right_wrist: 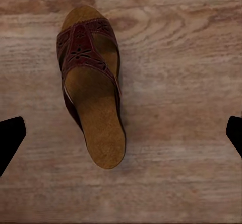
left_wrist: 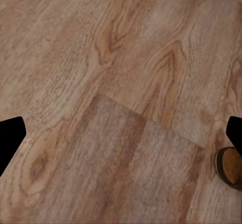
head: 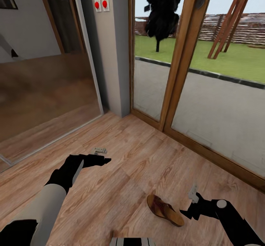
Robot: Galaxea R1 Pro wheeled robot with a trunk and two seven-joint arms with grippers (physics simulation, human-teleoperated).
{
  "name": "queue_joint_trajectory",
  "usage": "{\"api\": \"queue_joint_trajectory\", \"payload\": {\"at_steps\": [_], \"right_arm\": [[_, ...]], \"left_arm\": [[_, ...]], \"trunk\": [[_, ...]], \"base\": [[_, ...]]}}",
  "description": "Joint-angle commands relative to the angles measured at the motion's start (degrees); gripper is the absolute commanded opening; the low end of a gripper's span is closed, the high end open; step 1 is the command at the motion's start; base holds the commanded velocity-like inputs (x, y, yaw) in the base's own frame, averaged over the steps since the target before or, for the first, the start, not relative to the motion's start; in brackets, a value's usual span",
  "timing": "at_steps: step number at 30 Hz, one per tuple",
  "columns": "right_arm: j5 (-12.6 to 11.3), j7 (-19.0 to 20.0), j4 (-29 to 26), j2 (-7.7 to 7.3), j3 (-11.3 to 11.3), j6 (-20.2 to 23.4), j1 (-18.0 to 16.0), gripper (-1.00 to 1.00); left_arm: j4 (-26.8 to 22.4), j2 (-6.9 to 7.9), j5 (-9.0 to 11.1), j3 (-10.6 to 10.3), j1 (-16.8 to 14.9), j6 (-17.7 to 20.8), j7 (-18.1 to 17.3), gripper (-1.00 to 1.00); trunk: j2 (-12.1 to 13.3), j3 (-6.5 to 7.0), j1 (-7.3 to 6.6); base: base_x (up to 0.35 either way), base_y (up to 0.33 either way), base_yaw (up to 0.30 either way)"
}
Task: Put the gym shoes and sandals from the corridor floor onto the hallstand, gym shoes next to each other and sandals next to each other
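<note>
One flat dark brown leather sandal with a tan insole [head: 165,210] lies on the light brown wood-plank floor [head: 125,157] at the lower middle of the head view. The right pincer [head: 192,201] hangs just beside it, spread wide and empty. The left pincer [head: 101,157], left of centre, is spread wide and empty too.

Home corridor, wood-plank floor [head: 140,157], glazed garden doors [head: 206,87]

Light brown wood-plank corridor floor [head: 121,154], visible grain and knots. One dark brown sandal [head: 165,210] lying flat on it, tan insole up.
</note>
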Motion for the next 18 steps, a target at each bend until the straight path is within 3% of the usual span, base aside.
{"api": "queue_joint_trajectory", "payload": {"at_steps": [1, 5, 14, 18], "right_arm": [[0.2, 0.4, -0.2, 0.05, -0.1, 0.6, 0.0, 1.0], [0.1, 0.4, -0.4, 0.09, -0.1, 1.7, 0.0, 1.0], [0.0, 0.1, -0.4, 0.18, -0.2, 1.8, 0.0, 1.0], [0.0, -0.1, -0.2, 0.27, -0.2, 1.7, 0.0, 1.0]], "left_arm": [[-0.1, -0.04, -0.6, 0.2, -0.4, 0.6, -0.5, 1.0], [-0.3, -0.18, -0.6, -0.3, -2.2, 2.1, -0.4, 1.0], [-0.3, 0.05, -0.7, -2.2, -2.1, 2.4, -0.2, 1.0], [-0.3, -0.06, -0.7, -2.3, -2.2, 2.4, -0.1, 1.0]], "trunk": [[0.0, -0.32, 0.01], [-0.1, -1.47, 0.11], [-0.2, -4.19, 0.35], [-0.2, -4.25, 0.35]], "base": [[0.0, 0.0, 0.0], [0.0, 0.0, 0.0], [0.0, 0.0, 0.0], [0.0, 0.0, 0.0]]}}
